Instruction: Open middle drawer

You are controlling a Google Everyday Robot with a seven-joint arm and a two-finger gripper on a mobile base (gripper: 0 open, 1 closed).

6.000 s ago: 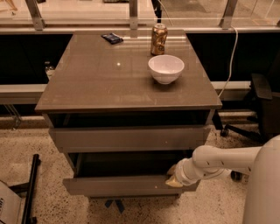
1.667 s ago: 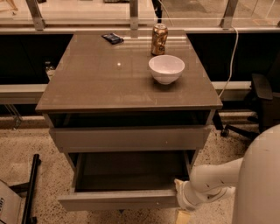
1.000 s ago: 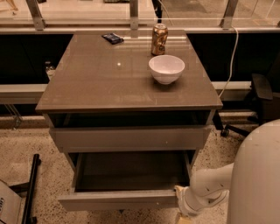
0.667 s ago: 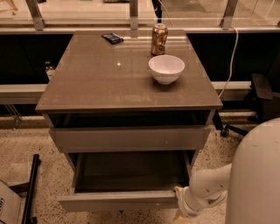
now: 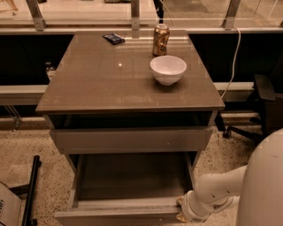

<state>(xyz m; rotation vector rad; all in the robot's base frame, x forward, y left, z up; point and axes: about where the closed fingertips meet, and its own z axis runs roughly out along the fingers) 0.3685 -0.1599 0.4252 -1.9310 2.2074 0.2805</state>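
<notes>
Speckled stone floor (image 5: 22,150), dim warm light, grey-brown cabinet in the middle of the scene.

Middle drawer (image 5: 119,216): stands well out toward the near side, low in the cabinet. Its plain flat front lies at the near edge of the view, and its shallow inside is open to sight from above.

Gripper (image 5: 180,208): at the right end of that drawer front, right against the near right corner. Cannot tell whether it is clenched on the panel or released. White arm (image 5: 216,190) runs from it up and right to the robot's rounded white body (image 5: 265,185), near right.

Upper drawer front (image 5: 130,140): directly above the open drawer, set further back, with a dark gap between it and the cabinet top.

Cabinet top (image 5: 101,79): smooth and glossy. White bowl (image 5: 168,69) sits upright on its right half. Gold can (image 5: 161,39) stands upright just beyond the bowl, near the far edge, not touching it. Small dark flat packet (image 5: 113,38) lies at the far edge, left of the can and well apart from it.

Surroundings: white cable (image 5: 232,62) hangs down on the far right. Dark office chair (image 5: 265,97) stands right of the cabinet. Black bar (image 5: 31,190) lies on the floor, near left. Metal railing posts (image 5: 135,11) line the far side.
</notes>
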